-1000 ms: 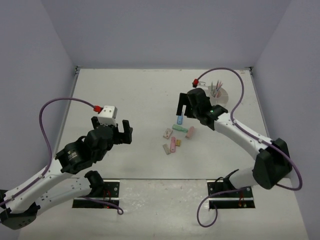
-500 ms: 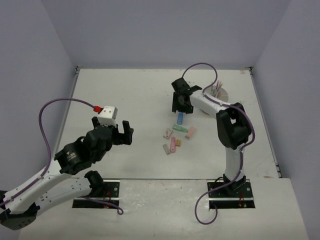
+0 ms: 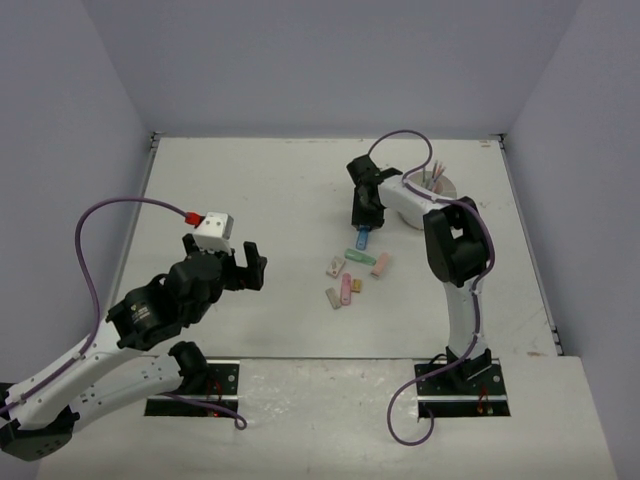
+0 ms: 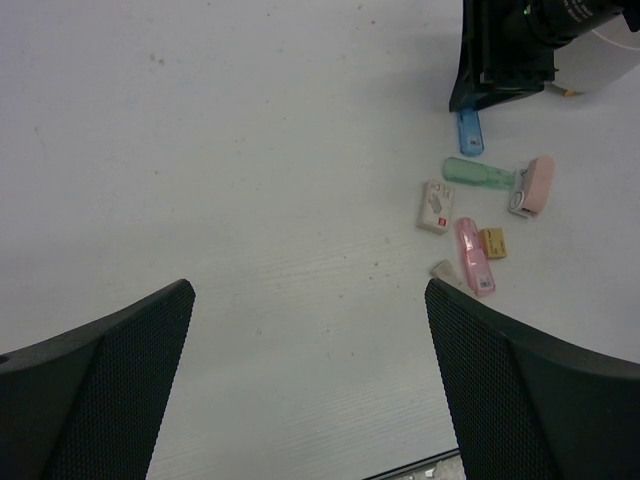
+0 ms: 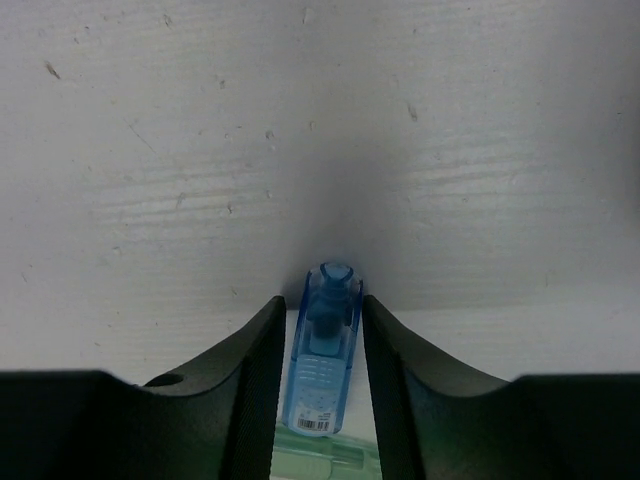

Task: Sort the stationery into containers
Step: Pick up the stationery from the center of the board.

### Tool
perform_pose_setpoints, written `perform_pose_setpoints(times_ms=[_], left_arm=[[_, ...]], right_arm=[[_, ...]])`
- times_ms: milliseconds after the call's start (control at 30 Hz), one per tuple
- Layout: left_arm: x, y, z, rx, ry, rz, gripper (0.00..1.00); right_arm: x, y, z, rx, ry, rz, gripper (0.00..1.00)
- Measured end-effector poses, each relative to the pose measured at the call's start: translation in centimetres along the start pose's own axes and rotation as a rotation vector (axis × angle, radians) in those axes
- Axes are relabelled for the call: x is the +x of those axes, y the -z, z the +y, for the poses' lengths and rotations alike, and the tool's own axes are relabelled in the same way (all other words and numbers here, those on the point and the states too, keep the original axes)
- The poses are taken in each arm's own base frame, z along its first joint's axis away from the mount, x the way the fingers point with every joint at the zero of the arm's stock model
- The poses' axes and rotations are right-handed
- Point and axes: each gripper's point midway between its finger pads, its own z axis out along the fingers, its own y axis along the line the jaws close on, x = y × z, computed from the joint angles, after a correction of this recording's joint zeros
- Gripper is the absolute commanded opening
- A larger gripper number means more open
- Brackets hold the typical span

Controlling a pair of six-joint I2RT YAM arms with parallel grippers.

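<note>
We see the right gripper [image 5: 322, 308] closing on the blue block [image 5: 324, 365], one finger beside each long side. The block is slim, clear blue plastic, with a rounded tip at its far end and a white label near the other. It lies flat on the table [image 5: 200, 150], its labelled end just beside a pale green block [image 5: 320, 465], near the white tub [image 3: 447, 188]. The left gripper [image 4: 308, 290] hangs with its jaws wide apart, holding nothing.
</note>
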Motion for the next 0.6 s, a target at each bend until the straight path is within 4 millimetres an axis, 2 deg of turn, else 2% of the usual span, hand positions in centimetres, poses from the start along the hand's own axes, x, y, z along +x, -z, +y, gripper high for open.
perform_pose_setpoints(times_ms=[233, 367, 600], left_arm=[[-0.1, 0.1, 0.0, 0.006, 0.003, -0.004, 1.0], [-0.2, 0.3, 0.0, 0.014, 0.009, -0.01, 1.0], [-0.3, 0.4, -0.2, 0.025, 0.012, -0.011, 1.0]], right_arm=[[0.9, 0.3, 0.1, -0.015, 0.013, 0.043, 0.24], [1.2, 0.4, 0.1, -0.018, 0.017, 0.061, 0.01], [0.7, 0.6, 0.6, -0.03, 0.033, 0.063, 0.0]])
